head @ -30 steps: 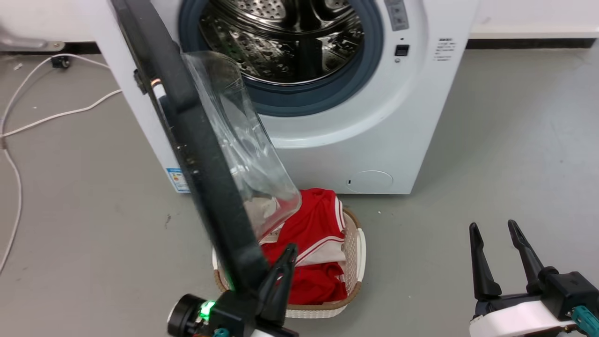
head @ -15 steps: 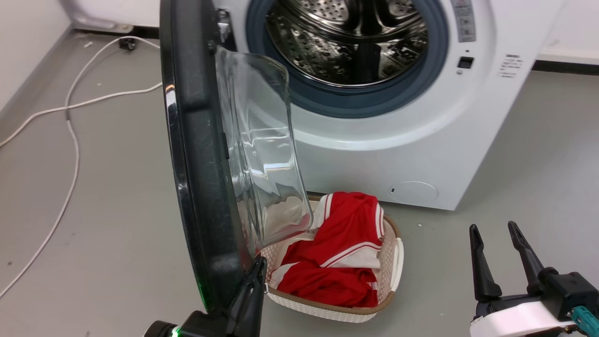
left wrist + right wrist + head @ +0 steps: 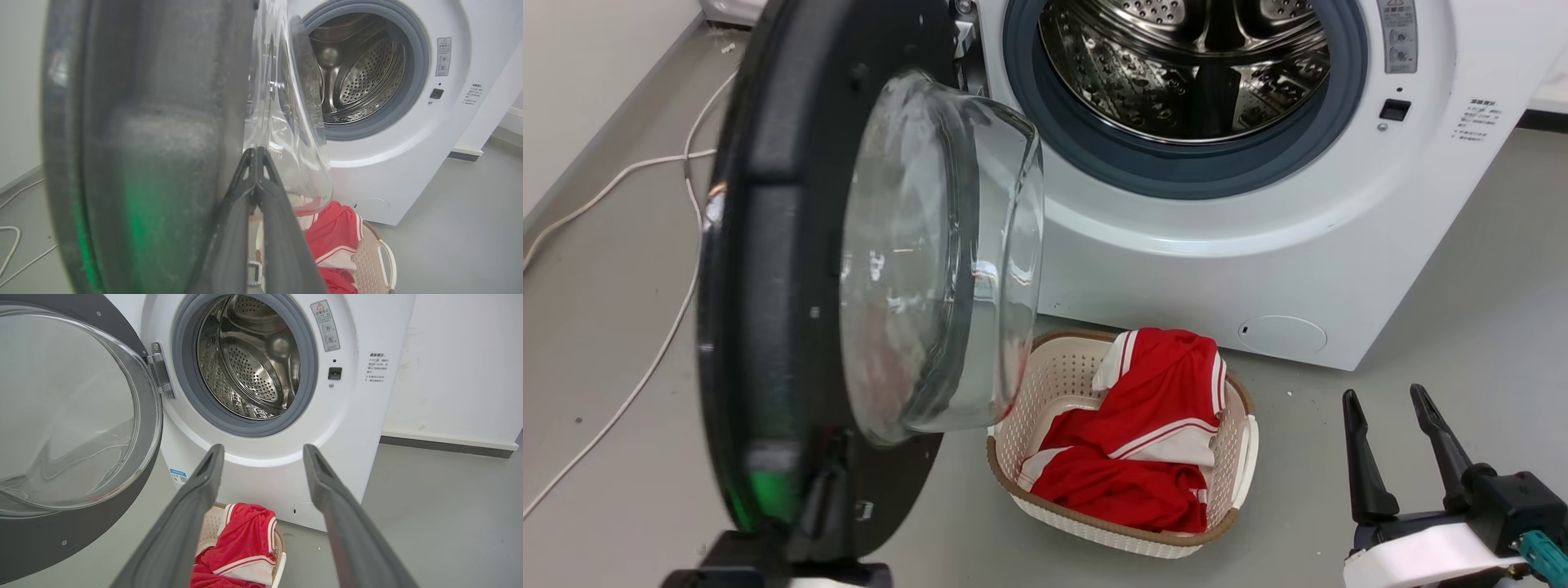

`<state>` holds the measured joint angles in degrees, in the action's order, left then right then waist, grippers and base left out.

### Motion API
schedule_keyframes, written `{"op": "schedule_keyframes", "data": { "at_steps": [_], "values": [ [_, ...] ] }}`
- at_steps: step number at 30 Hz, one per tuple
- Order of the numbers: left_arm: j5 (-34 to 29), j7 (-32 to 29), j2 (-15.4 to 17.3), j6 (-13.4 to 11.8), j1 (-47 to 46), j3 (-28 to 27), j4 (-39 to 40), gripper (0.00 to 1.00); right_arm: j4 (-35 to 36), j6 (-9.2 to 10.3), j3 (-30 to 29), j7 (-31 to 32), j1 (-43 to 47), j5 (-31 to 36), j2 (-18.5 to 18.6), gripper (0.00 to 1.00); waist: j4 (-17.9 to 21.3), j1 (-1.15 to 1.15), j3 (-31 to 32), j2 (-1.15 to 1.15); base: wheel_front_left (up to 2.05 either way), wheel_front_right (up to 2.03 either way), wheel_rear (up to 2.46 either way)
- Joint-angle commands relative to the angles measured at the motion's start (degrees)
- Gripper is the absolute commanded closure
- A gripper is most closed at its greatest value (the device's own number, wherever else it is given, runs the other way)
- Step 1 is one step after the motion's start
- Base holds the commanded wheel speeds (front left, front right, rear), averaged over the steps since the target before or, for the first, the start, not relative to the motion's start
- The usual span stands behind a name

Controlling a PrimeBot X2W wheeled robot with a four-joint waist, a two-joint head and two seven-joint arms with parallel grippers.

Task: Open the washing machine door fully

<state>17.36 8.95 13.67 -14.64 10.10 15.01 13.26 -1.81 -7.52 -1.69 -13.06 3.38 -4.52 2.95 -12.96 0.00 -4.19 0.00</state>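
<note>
The washing machine door (image 3: pixel 768 245) stands wide open, left of the washing machine (image 3: pixel 1176 269) and its steel drum (image 3: pixel 1192 65). A beige laundry basket (image 3: pixel 1054 384) on the floor in front holds a red-and-white garment (image 3: pixel 1143 441). The left gripper (image 3: pixel 255 153), fingers pressed together, touches the door's inner face; the right gripper (image 3: pixel 1383 394) hangs spread, near right.

Head view angled down, left wrist close against door (image 3: pixel 143 143), right wrist farther, all sharing drum (image 3: pixel 249 363)

The washing machine door (image 3: pixel 768 269) is swung wider than 1 s ago: then nearly edge-on in the head view, now its inner face and glass bowl (image 3: pixel 931 245) show broadly. The left gripper (image 3: pixel 255 152), then beside the door's edge, now lies against the inner face near the lower rim. The head view itself has shifted.
</note>
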Motion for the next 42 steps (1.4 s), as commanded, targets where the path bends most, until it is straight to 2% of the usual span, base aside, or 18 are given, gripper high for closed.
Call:
{"op": "schedule_keyframes", "data": {
  "at_steps": [1, 14, 19, 31, 35, 42],
  "values": [
    [0.29, 0.33, 0.39, -0.32, -1.02, -0.92, -0.55, 1.0, 0.27, 0.06, -0.01, 0.13, -0.75, 0.18, -0.15, 0.0, -0.08, 0.0, -0.26, 0.0, 0.0, 0.0, 0.0],
    [6.7, 5.01, 2.96, -0.22, -6.45, -13.27, -6.51, 1.0, 1.79, 0.06, -0.87, 1.24, -2.2, 1.29, -0.14, 0.0, -0.72, 0.0, -4.07, 0.0, 0.0, 0.0, 0.0],
    [8.71, 5.53, 4.93, 0.4, -8.19, -17.91, -8.65, 1.0, 2.25, 0.06, -1.09, 1.62, -2.82, 1.51, -0.14, 0.0, -1.01, 0.0, -5.34, 0.0, 0.0, 0.0, 0.0],
    [13.97, 4.17, 11.64, 4.75, -14.57, -24.01, -18.43, 1.0, 3.35, 0.06, -1.5, 2.49, -4.05, 2.23, -0.14, 0.0, -1.38, 0.0, -7.83, 0.0, 0.0, 0.0, 0.0],
    [15.41, 4.89, 12.87, 6.52, -17.5, -25.32, -24.21, 1.0, 3.37, 0.06, -1.26, 2.71, -4.58, 2.49, -0.14, 0.0, -1.03, 0.0, -8.24, 0.0, 0.0, 0.0, 0.0],
    [15.14, 5.93, 13.33, 8.33, -20.53, -26.63, -29.91, 1.0, 3.14, 0.06, -1.33, 2.7, -4.71, 2.4, -0.14, 0.0, -0.74, 0.0, -8.47, 0.0, 0.0, 0.0, 0.0]
  ]
}}
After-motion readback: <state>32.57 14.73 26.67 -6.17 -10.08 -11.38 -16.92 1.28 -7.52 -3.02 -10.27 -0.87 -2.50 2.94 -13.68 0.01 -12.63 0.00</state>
